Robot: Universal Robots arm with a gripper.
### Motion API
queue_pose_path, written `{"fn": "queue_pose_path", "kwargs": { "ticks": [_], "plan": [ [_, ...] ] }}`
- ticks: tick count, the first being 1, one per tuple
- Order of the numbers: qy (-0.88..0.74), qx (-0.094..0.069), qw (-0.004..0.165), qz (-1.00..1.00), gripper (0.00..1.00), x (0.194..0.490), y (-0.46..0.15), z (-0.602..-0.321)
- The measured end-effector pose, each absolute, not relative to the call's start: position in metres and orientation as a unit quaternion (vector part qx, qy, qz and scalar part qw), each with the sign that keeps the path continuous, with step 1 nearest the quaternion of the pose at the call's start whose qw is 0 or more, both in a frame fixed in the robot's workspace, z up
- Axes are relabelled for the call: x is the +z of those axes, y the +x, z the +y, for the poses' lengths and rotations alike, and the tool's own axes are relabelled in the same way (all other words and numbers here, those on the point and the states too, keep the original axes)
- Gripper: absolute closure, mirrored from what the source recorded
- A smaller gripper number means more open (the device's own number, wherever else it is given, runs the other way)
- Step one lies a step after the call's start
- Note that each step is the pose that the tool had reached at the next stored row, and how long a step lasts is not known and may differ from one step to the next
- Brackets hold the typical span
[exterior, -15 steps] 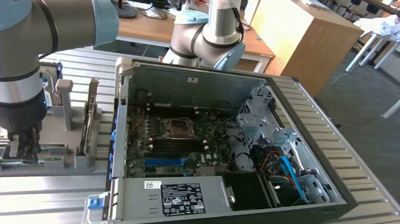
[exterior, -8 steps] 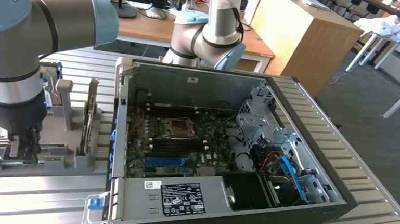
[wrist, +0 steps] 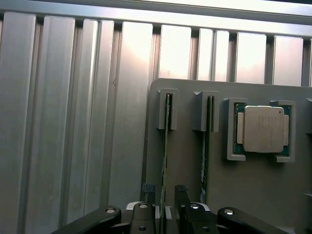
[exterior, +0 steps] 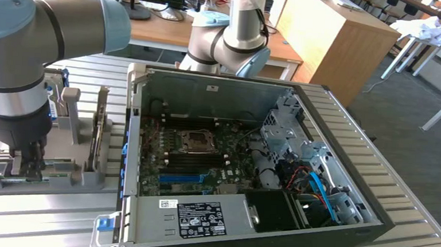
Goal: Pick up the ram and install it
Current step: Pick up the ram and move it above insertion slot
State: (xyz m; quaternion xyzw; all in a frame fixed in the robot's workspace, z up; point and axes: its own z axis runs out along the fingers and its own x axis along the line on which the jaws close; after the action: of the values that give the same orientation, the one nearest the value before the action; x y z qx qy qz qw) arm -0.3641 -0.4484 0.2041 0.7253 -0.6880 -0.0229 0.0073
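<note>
The ram (wrist: 165, 146) stands on edge in a slot of the grey holder (wrist: 190, 161), seen as a thin green strip. My gripper (wrist: 164, 191) is open and straddles its near end, one fingertip on each side with a small gap to the board. A second stick (wrist: 206, 146) stands in the neighbouring slot. In the exterior view my gripper (exterior: 27, 166) reaches down into the holder (exterior: 87, 175) at the exterior view's left, beside the open computer case (exterior: 131, 152). The motherboard (exterior: 195, 156) lies bare inside the case.
A square silver processor chip (wrist: 263, 128) sits in a pocket of the holder beside the sticks. The holder rests on a ribbed metal table (wrist: 73, 122). A second robot arm (exterior: 237, 38) stands behind the case. The case walls and drive cage (exterior: 289, 133) rise around the motherboard.
</note>
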Motion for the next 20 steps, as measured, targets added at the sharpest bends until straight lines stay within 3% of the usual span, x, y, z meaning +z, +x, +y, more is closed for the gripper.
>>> {"fn": "queue_pose_path", "kwargs": {
  "ticks": [16,20],
  "plan": [
    [0.725,-0.023,0.007,-0.688,0.70,0.2026,-0.3641,-0.4484],
    [0.725,-0.023,0.007,-0.688,0.78,0.2026,-0.3641,-0.4484]
  ]
}}
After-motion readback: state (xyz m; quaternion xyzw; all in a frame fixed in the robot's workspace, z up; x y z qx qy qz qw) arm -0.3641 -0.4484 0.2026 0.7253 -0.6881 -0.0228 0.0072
